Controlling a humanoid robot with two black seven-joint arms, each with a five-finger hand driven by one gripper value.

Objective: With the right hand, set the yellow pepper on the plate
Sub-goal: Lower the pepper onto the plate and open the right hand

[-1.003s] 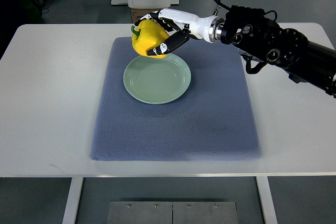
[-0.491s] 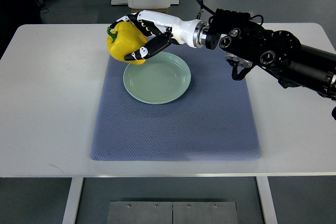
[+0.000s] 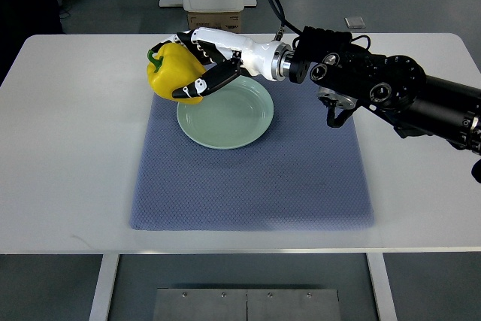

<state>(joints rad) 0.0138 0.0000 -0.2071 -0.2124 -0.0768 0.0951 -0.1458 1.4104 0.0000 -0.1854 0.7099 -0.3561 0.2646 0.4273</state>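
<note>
Views: one only, top view, so nothing is shared with another.
Position: high on the robot's own side of the desk (image 3: 68,148).
Direction: steeply down and forward, far floor along the top edge.
Reach: whole desk, blue mat (image 3: 255,178) central, desk legs below.
Right arm (image 3: 376,88): enters from the right edge.

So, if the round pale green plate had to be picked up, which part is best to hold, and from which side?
Probably the pale green plate's raised rim on its near edge, approached from the robot's side. The plate is shallow and lies flat on the blue woven mat, so only the rim offers a hold. Its far-left edge is crowded by the right hand gripping the yellow bell pepper.
</note>
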